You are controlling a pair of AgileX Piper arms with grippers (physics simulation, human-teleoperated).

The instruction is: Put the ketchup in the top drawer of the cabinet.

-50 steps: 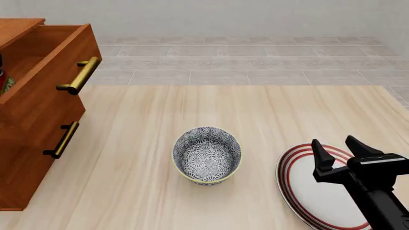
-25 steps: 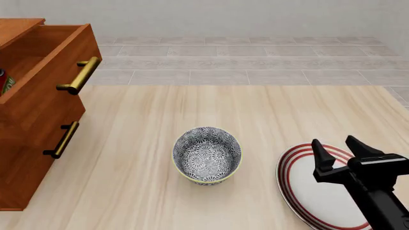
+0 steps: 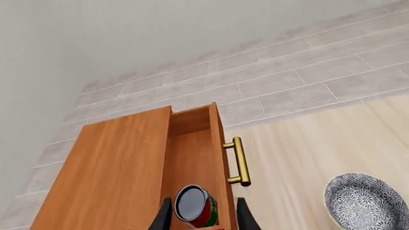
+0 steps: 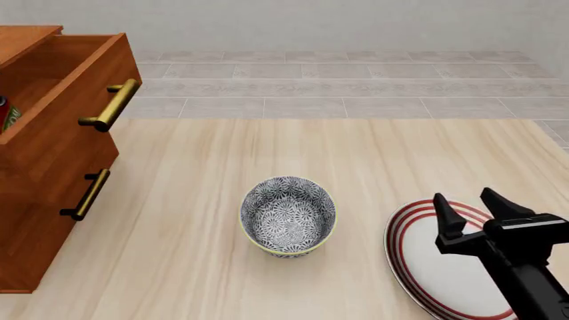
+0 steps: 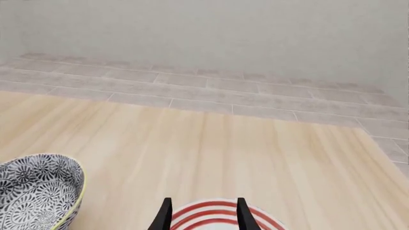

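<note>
In the left wrist view, the ketchup (image 3: 195,206) sat inside the open top drawer (image 3: 195,163) of the cabinet (image 3: 121,177), its dark flat top tilted toward the camera. The left gripper (image 3: 199,221) hung over it, one fingertip showing on each side of the can. The jaws stood open wider than the can, but whether they touched it could not be told. The brass handle (image 3: 239,161) stuck out from the drawer front, and the bowl (image 3: 365,201) lay well apart on the table (image 3: 319,143).

In the front view, only a sliver of the ketchup (image 4: 7,113) showed at the picture's edge, inside the top drawer (image 4: 62,100). The left gripper was out of that picture. The right gripper (image 4: 475,208) hovered over the striped plate (image 4: 427,267), jaws open and empty, with the bowl (image 4: 288,216) near it.

In the right wrist view, the right gripper (image 5: 201,211) showed two spread fingertips with nothing between them, above the plate (image 5: 211,218).

As a judgement, the can looked rigid and light, with a smooth label that could slip. It seemed best held across its round side at mid-height, and, being narrow, it might tip or roll if let go off-level.
</note>
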